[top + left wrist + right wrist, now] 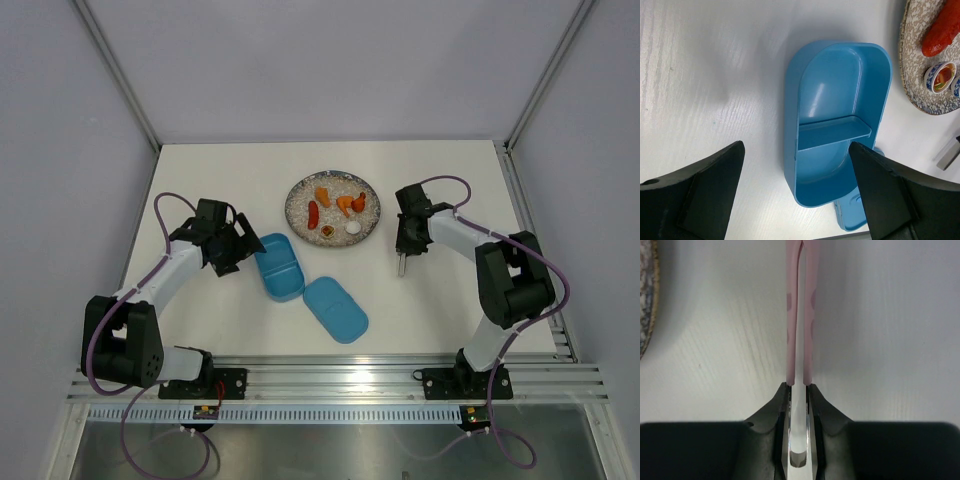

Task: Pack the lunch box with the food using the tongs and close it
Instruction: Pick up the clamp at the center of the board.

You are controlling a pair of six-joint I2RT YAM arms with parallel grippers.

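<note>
**Left gripper (796,150).** The jaws are spread wide and hold nothing. The lunch box (840,120) lies open on the table (220,170), directly ahead of and below this gripper. In the wrist view its nearer end sits between the two fingers (705,195).

**Lunch box contents.** An inner divider (835,132) splits the box into two compartments. Both are bare blue plastic with no food in them.

**Lid (855,215).** It is off the box and lies flat on the table on the right-finger side of the left gripper, just beside the box's nearer end. Whether the two touch cannot be told.

**Plate (298,190).** This round speckled plate stands ahead and to the right of the left gripper, and to the left of the right gripper. It holds all the food:
- three orange chunks (345,205)
- one red sausage (313,215)
- one white ball (353,228)
- two small patterned cups, one with reddish contents, just beside the sausage

**Right gripper (799,387).** The jaws are narrow and clamped on the tongs (791,330). The two pink arms are pressed almost together and run straight ahead from the fingertips over the table. The plate rim shows at the left edge of this wrist view, apart from the tongs.
</note>
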